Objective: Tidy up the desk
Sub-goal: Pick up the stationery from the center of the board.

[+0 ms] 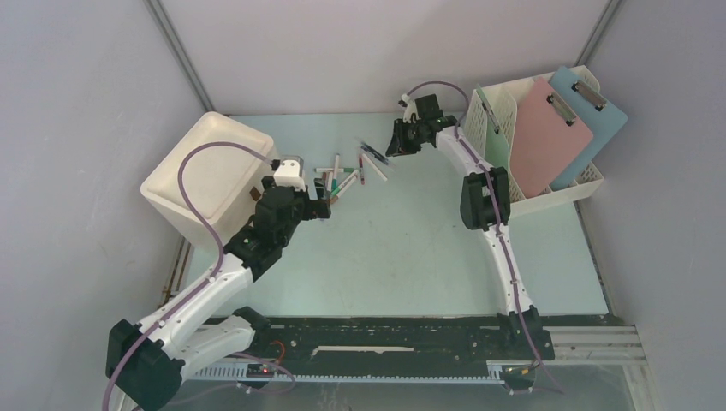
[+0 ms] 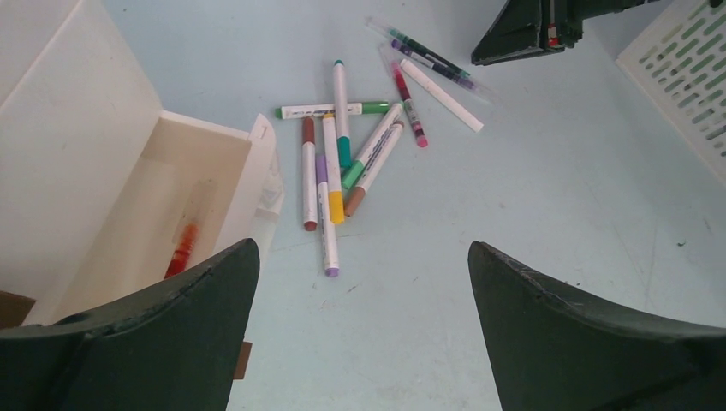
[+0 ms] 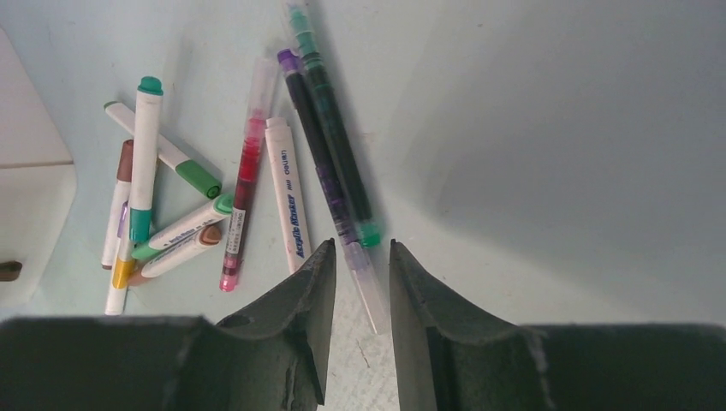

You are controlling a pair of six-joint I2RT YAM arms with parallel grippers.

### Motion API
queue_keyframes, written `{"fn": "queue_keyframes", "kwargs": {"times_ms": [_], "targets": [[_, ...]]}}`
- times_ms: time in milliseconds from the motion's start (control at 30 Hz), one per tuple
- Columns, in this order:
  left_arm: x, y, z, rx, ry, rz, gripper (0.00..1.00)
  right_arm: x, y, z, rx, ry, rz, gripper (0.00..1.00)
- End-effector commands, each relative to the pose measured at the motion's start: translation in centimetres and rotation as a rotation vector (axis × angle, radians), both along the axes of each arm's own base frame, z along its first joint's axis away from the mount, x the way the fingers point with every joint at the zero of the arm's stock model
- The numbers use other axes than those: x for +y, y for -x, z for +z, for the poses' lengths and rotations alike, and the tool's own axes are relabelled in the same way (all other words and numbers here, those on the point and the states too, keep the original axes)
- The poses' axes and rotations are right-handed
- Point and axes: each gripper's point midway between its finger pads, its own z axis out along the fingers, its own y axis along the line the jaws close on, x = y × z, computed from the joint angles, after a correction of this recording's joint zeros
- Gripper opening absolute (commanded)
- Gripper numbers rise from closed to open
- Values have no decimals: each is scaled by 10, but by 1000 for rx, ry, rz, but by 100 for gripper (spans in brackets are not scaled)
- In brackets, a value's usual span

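The desk [image 1: 411, 248] fills the floor of my overhead view, pale green between grey walls, with both arms reaching out over its far half. My left gripper [image 2: 361, 253] hangs with its jaws spread wide and nothing between them, just short of a loose heap of markers [image 2: 334, 163] lying criss-crossed on the desk. Just left of that heap is the white bin [image 2: 103, 128], and I can see an orange marker [image 2: 181, 248] inside it. My right gripper [image 3: 360, 248] is low over the desk with its jaws drawn narrow but not closed. They are near the clear end of a purple pen [image 3: 321, 145] but not yet around it. A green pen [image 3: 338, 137] lies alongside that one, touching it, with a white marker [image 3: 287, 193] and a red pen [image 3: 244, 171] just beside. At the far right the white file rack [image 1: 505, 103] holds a pink clipboard [image 1: 548, 137] and a blue clipboard [image 1: 599, 120].
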Motion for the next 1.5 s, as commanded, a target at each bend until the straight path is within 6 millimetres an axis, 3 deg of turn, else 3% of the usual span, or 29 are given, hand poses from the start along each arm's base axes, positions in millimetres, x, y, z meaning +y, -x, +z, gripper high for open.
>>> {"fn": "queue_keyframes", "kwargs": {"times_ms": [0, 367, 867, 1167, 1467], "targets": [[-11, -1, 18, -46, 95, -30, 100, 4, -9, 13, 2, -68, -29, 38], [-19, 1, 22, -55, 145, -64, 100, 5, 18, -15, 128, -76, 1, 36], [-38, 8, 10, -17, 234, -139, 100, 22, 66, -17, 108, 43, 149, 18], [-41, 13, 10, -10, 265, -154, 100, 12, 67, -19, 28, 189, 159, 18], [-43, 18, 5, -1, 292, -166, 100, -4, 68, -25, -72, 382, 199, 26]]}}
